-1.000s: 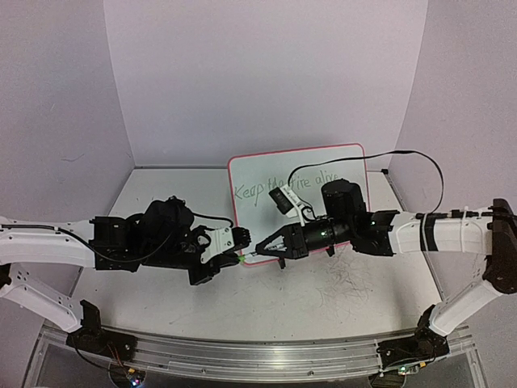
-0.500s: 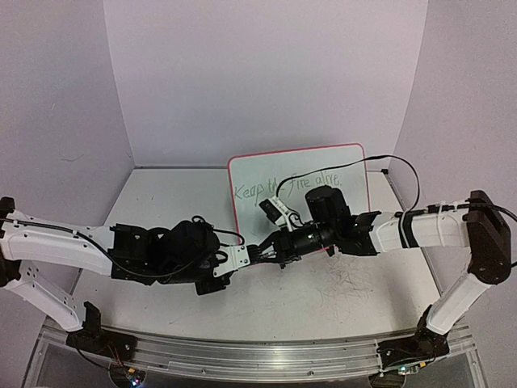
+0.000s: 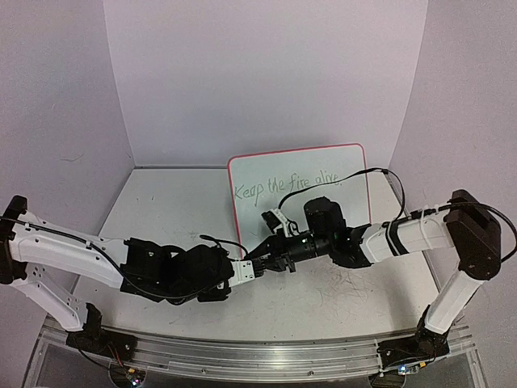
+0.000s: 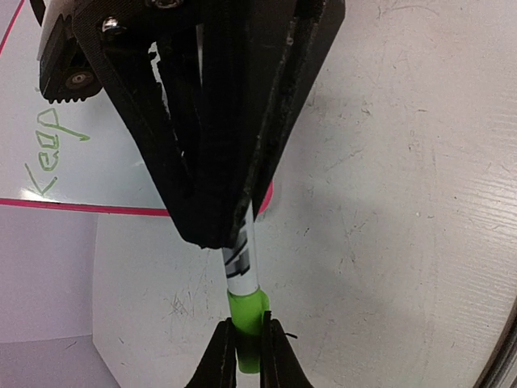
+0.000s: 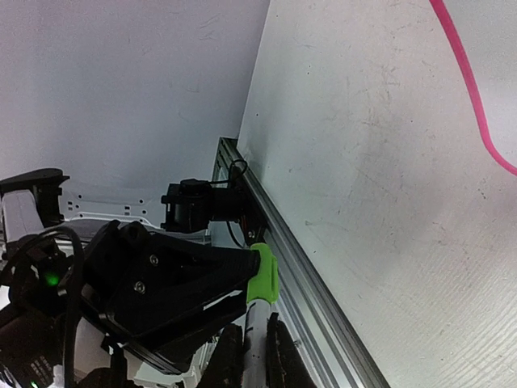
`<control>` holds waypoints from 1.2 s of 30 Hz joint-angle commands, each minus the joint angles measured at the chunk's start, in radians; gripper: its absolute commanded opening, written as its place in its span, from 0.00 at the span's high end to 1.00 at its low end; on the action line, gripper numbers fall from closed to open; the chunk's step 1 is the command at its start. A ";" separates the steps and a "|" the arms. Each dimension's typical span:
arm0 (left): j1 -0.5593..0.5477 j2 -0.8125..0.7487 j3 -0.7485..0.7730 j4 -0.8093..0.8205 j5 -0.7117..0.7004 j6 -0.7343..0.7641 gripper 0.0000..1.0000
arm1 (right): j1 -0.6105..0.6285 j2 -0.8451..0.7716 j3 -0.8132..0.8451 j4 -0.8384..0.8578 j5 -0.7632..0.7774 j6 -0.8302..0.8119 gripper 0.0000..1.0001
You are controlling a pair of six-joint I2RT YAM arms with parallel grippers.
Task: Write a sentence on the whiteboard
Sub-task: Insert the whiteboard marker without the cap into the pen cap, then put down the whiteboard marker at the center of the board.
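Observation:
The whiteboard (image 3: 323,212) stands propped at the back centre, with the green sentence (image 3: 287,184) "Keep the fire alive." across its top. In front of it my two grippers meet tip to tip. My left gripper (image 3: 249,271) is shut on the green cap (image 4: 245,311) of a white marker (image 4: 241,267). My right gripper (image 3: 260,260) is shut on the marker's barrel (image 5: 255,323), with the cap (image 5: 264,272) just past its fingers (image 5: 279,352). The left wrist view shows the word "Keep" (image 4: 48,153) and the board's pink rim (image 4: 81,205).
The white table bears grey scribble marks (image 3: 347,279) right of centre. A metal rail (image 3: 242,352) runs along the near edge. Purple walls close in the back and both sides. A black cable (image 3: 380,174) loops over the right arm near the board's right edge.
Both grippers have moved toward the near edge away from the board, the left one a little right and the right one a little left. The left arm has pushed further in toward the right gripper.

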 commanded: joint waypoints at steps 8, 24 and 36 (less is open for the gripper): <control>-0.040 -0.115 0.028 0.286 0.228 -0.168 0.63 | 0.017 -0.044 -0.196 0.284 -0.035 -0.087 1.00; 0.045 -0.353 -0.081 0.287 0.204 -0.517 0.34 | -0.078 -0.019 -0.448 0.284 0.038 -0.203 0.93; 0.075 -0.369 -0.100 0.297 0.158 -0.594 0.34 | -0.124 -0.010 -0.520 0.284 0.137 -0.176 0.70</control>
